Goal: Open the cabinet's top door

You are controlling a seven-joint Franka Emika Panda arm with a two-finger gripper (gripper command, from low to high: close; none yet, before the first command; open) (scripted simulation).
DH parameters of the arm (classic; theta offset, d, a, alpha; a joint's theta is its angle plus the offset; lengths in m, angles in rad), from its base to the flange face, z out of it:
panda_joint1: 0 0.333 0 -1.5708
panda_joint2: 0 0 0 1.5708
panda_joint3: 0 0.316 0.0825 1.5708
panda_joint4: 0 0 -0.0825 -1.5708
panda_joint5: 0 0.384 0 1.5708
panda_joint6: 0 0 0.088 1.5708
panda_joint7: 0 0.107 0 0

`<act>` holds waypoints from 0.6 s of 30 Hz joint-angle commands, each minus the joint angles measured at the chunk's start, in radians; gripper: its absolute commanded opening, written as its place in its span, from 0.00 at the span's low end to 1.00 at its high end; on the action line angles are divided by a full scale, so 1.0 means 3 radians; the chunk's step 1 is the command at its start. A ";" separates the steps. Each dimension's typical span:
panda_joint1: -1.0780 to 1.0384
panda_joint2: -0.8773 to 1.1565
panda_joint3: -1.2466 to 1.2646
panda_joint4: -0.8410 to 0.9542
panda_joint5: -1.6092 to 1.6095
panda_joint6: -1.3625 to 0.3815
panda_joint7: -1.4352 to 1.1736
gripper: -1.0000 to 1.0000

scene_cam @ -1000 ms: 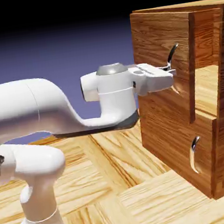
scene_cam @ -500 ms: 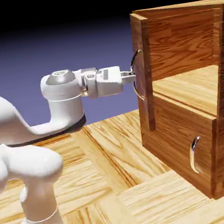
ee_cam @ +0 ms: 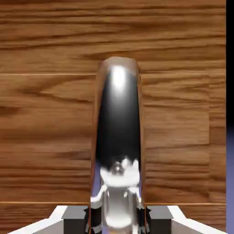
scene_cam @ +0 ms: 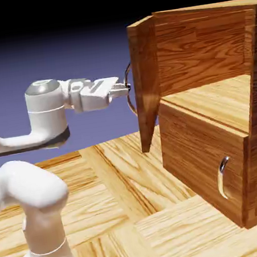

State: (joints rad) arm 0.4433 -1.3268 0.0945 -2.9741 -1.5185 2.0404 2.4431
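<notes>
Handle [ee_cam: 118, 137] clamped between jaws — door [scene_cam: 146, 82] ajar.

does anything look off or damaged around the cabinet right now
Nothing stands out. The top door is swung wide open on the cabinet, with the gripper shut on its handle. The lower panel sits closed and straight.

We see cabinet [scene_cam: 209, 113]: reddish-brown wood grain, satin sheen. Top door [scene_cam: 145, 82]: same wood. Its handle [ee_cam: 118, 137]: polished metal, mirror-glossy. Arm [scene_cam: 30, 190]: smooth white glossy plastic. Desk [scene_cam: 136, 210]: pale wood parquet, matt.
</notes>
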 commanded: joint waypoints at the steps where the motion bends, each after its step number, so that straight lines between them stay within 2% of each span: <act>1: 0.0021 0.0005 0.0122 0.0008 0.0129 -0.0096 -0.0006 0.00; 10: 0.0086 0.0320 0.1209 0.0313 0.1202 -0.0972 0.0062 0.00; 18: -0.0276 0.0897 0.2176 0.0987 0.2006 -0.1817 0.0226 0.00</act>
State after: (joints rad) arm 0.3604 -1.0577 0.7470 -2.6781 -0.9171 1.4965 2.5107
